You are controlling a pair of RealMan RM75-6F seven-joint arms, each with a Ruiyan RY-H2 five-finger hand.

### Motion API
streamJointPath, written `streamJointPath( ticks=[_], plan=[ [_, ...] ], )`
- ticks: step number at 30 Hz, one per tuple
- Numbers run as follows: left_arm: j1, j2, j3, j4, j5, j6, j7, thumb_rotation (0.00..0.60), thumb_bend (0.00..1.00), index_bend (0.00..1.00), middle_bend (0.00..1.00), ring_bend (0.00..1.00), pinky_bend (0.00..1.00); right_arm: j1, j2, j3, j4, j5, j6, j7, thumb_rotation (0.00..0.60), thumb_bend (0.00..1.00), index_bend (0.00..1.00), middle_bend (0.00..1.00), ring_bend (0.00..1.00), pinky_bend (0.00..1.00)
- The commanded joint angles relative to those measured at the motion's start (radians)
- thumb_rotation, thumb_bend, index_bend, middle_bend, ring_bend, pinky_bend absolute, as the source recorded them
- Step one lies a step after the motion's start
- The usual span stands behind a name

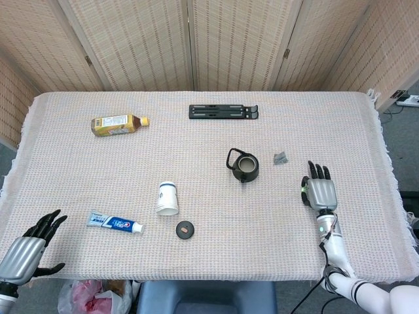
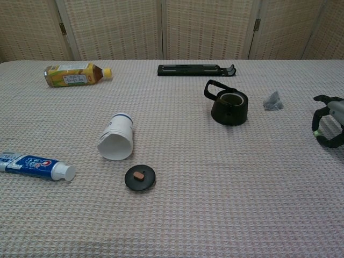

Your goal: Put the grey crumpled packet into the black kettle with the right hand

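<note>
1. Right hand sits low over the cloth on the near right of the black kettle, fingers spread apart and pointing toward the far edge of the table, with a small green thing between thumb and finger. In the chest view the same hand shows only at the right edge of the picture, its dark fingers arched and parted.
2. Left hand is off the near left corner of the table, far from the kettle, fingers apart and holding nothing.
3. The grey crumpled packet lies on the cloth just right of the kettle, apart from it, and between the kettle and the right hand, a little beyond the fingertips.
4. The kettle stands upright with its mouth uncovered and its handle tipped toward the far left.
5. A round black lid lies flat on the cloth to the near left of the kettle, well apart from it.
6. A white paper cup lies on its side left of the kettle, its open end facing the near edge, just beyond the lid.
7. A toothpaste tube lies further left of the cup.
8. A yellow drink bottle lies on its side far left of the kettle, toward the far side.
9. A long black stand lies beyond the kettle near the far edge.
</note>
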Motion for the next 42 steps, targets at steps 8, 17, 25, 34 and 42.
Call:
streamJointPath(
  ticks=[8, 17, 25, 34, 42],
  plan=[
    [0.0, -0.001, 0.0, 0.001, -0.003, -0.002, 0.003, 0.6, 0.07, 0.0, 0.0, 0.03, 0.26, -0.01, 0.019, 0.01, -0.038, -0.021, 0.046, 0.027, 0.6, 0.37, 0.53, 0.02, 0.0, 0.0],
    [0.001, -0.008, -0.001, -0.002, -0.006, -0.004, 0.022, 0.6, 0.07, 0.0, 0.0, 0.03, 0.26, -0.023, 0.119, 0.043, -0.224, -0.048, 0.141, 0.0, 0.6, 0.37, 0.53, 0.02, 0.0, 0.0],
    [-0.001, -0.013, -0.002, -0.005, -0.016, -0.014, 0.042, 0.6, 0.07, 0.0, 0.0, 0.03, 0.26, 0.0, 0.232, 0.106, -0.467, -0.026, 0.194, -0.128, 0.6, 0.37, 0.53, 0.03, 0.0, 0.0],
    [-0.003, -0.014, -0.007, -0.01, -0.029, -0.023, 0.046, 0.6, 0.07, 0.0, 0.0, 0.03, 0.26, 0.055, 0.307, 0.184, -0.662, 0.063, 0.201, -0.248, 0.6, 0.37, 0.53, 0.03, 0.0, 0.0],
    [0.004, 0.004, -0.016, -0.004, -0.031, 0.006, -0.01, 0.6, 0.07, 0.0, 0.0, 0.03, 0.26, 0.112, 0.326, 0.222, -0.741, 0.143, 0.187, -0.294, 0.6, 0.38, 0.53, 0.03, 0.0, 0.0]
  ],
)
